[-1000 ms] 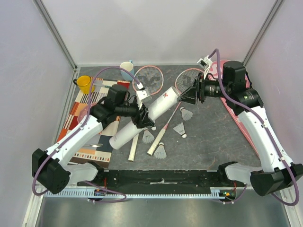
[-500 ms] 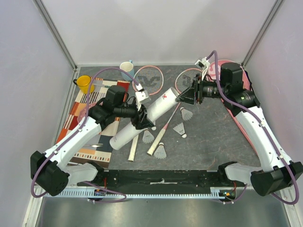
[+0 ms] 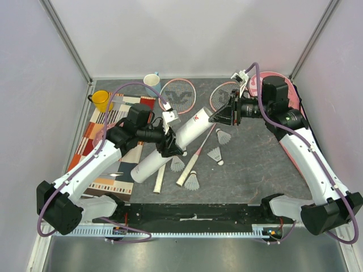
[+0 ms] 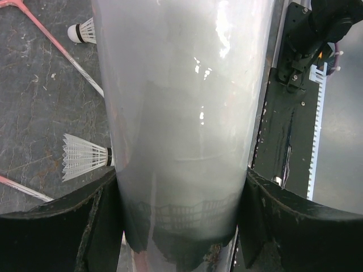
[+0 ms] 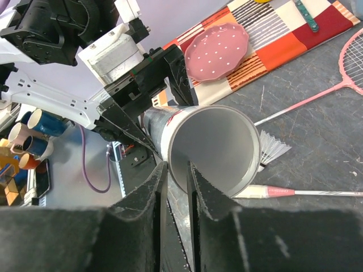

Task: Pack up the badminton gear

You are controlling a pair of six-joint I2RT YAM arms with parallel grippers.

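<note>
Two arms share one item rn: the long white tube (image 3: 190, 127) runs diagonally, its mouth end lifted off the table (image 3: 255, 170) toward the far right. Its other end is low by the striped mat (image 3: 96, 144), and we can't tell if that end rests. The left gripper (image 3: 169, 140) is clamped round the mid-body; the left wrist view shows both fingers pressed vs the tube's sides. At the open mouth the right gripper (image 5: 177, 168) has its fingers drawn nearly together w/ only a slim gap. The rim's lower edge seems to run into that gap, but whether the pads bite the wall we can't tell. We read the step as securing the mouth end so the tube can be loaded, prob. w/ the five shuttlecocks (image 3: 214, 154) lying loose on the table. The task looks early: the tube's inside looks empty, both rackets (image 3: 177, 94) lie flat, and the pink bag (image 3: 282, 76) sits under the right arm. To do it well, close gently, since a thin wall will likely ovalise or crease if pinched hard. Set the pinch square to the rim so it doesn't twist vs the left hold, and don't let the arms pull opposite ways. Aim the mouth upward so whatever goes in doesn't slide out. Mind the low end: it's just beside a white handle (image 3: 159, 182) and could nudge it.
</note>
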